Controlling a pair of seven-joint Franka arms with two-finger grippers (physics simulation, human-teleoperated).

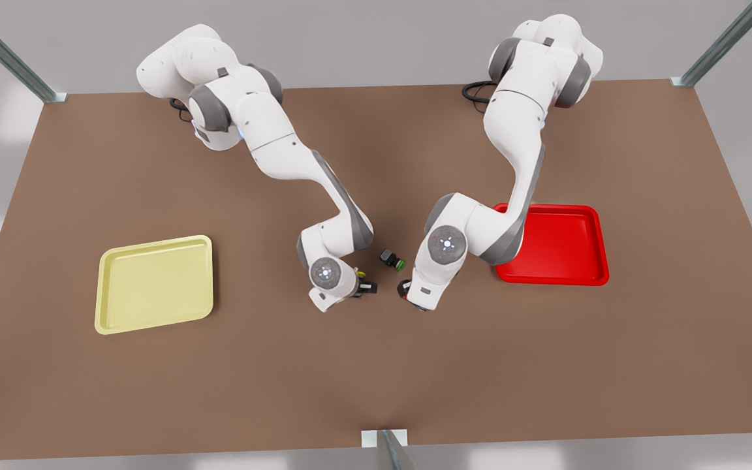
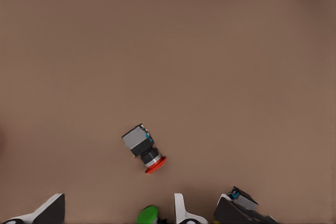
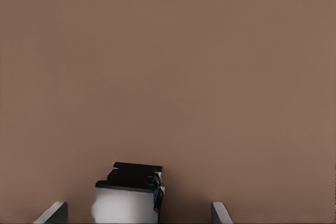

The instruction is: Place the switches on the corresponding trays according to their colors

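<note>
Brown table [image 1: 376, 378] is where all the switches lie, so nothing is done yet: yellow tray [image 1: 154, 287] on the front view's left and red tray [image 1: 565, 248] on its right are both empty. Your left gripper [image 2: 116, 214] hovers with fingers wide near the red switch [image 2: 144, 150] and the green switch [image 1: 392, 259]. Your right gripper [image 3: 137, 216], fingers wide, straddles the red switch [image 3: 135, 174] without gripping it. Both grasps and both carries are left.

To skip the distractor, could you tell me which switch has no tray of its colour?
The green-capped switch, between the two arms; there is only a yellow tray and a red tray.
</note>
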